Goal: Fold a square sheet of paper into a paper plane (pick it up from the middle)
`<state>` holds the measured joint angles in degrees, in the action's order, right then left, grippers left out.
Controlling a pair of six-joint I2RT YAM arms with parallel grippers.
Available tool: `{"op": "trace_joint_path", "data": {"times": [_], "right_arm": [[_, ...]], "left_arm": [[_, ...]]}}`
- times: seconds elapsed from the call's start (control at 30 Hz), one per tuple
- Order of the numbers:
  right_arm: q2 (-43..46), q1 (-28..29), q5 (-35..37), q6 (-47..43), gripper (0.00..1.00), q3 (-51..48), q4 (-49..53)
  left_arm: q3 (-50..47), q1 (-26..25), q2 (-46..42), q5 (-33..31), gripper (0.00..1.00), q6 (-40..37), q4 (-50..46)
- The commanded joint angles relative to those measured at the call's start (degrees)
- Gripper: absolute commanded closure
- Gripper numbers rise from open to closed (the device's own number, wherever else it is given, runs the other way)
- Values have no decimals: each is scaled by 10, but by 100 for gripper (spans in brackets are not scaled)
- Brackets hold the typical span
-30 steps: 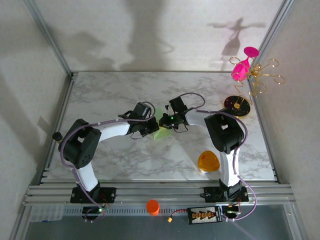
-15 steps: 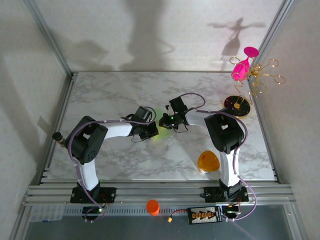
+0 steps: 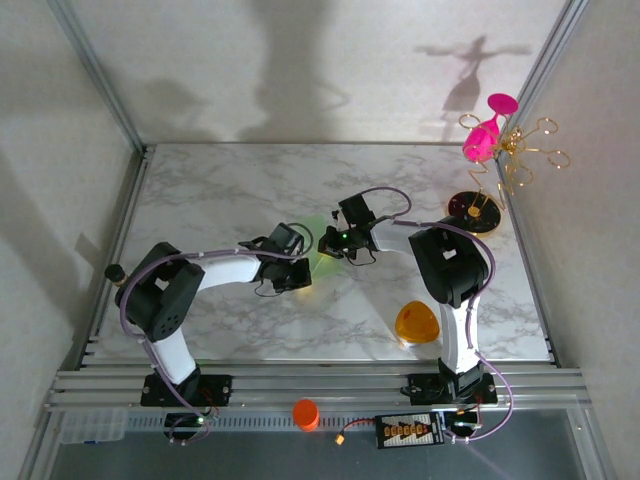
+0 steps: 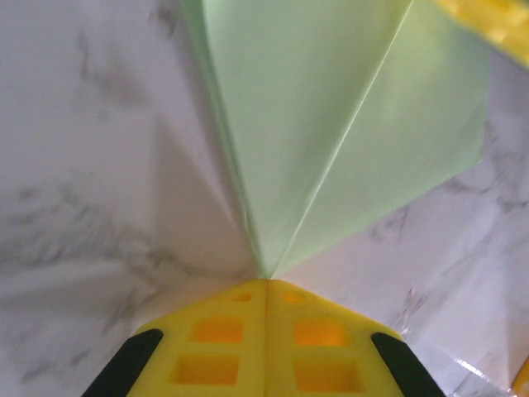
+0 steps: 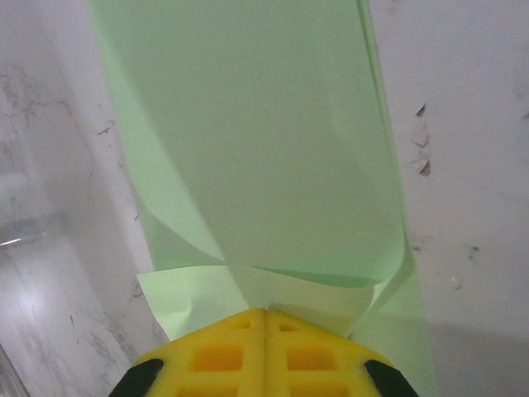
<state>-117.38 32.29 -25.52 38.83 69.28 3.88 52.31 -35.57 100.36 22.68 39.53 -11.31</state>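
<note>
over the last second your left gripper [image 3: 292, 272] has drawn back a little toward the near edge of the table [image 3: 230, 190], and its elbow has swung in and back out. your right gripper [image 3: 330, 243] has not moved. the bright green flap that lay open on the near side of the claws is now mostly tucked under them.

both claws are pressed together. in the left wrist view the yellow fingers [image 4: 215, 339] meet just where the creases of the sheet of paper [image 4: 331, 124] run to a point, so they seem to pinch that tip. in the right wrist view the fingers [image 5: 310, 356] bite on a folded edge.

the paper sits at the middle of the table, strung between the two claws, no longer flat or square. i judge you are drawing a lengthwise crease taut. the dart is begun, not finished.

the table is white marble, glossy, likely slippery under thin paper. an orange rounded triangle [image 3: 417, 323] lies toward the near right corner. a gold wire stand [image 3: 520, 160] with pink glasses [image 3: 483, 140] is at the far right corner. pale walls close the cell in.
</note>
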Motion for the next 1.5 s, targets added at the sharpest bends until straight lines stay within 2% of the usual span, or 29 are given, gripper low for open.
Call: {"op": "trace_joint_path", "data": {"times": [0.0,0.1,0.2,0.4,0.6,0.93,1.2,1.3,1.47], "right_arm": [[-39,0,63,13,98,-32,59],[-30,0,64,27,98,-36,46],[-15,-1,69,58,98,-46,21],[5,0,64,111,98,-68,-22],[12,-1,62,118,98,-76,-27],[23,-2,36,88,98,-58,-35],[76,0,-1,29,98,-59,-50],[72,9,-32,18,98,-65,-51],[54,18,-37,14,99,-63,-39]], "left_arm": [[0,-3,-25,-26,94,-16,-88],[16,8,-51,-53,94,10,-61],[15,19,-73,-74,94,53,5],[-8,13,-36,-37,95,147,147],[-4,13,2,-61,97,157,138],[-21,9,39,-61,100,169,111],[-43,9,35,-67,100,176,113],[-42,9,34,-66,100,173,113],[-41,9,32,-67,100,171,113]]}}
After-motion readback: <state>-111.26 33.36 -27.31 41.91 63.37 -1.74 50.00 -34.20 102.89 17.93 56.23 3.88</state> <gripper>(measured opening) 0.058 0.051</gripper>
